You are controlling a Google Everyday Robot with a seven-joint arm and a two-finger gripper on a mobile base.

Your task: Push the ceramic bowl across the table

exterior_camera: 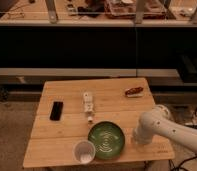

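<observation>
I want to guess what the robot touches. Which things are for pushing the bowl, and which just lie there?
For the job: ceramic bowl, table, gripper beside the bowl.
Lying about: white cup, black object, white oblong object, reddish item.

Count, clock positions on the table [67,135]:
- 1 table
- 1 ceramic bowl [106,140], 6 o'clock
- 1 white cup [84,151], 7 o'clock, just beside the bowl
- 1 flat black item [56,110], 9 o'clock
- 1 white oblong item [88,103], near centre
- 1 reddish-brown item [133,91], 1 o'clock
- 1 white arm [164,124], 1 gripper [138,139], at the bowl's 3 o'clock, near its rim
</observation>
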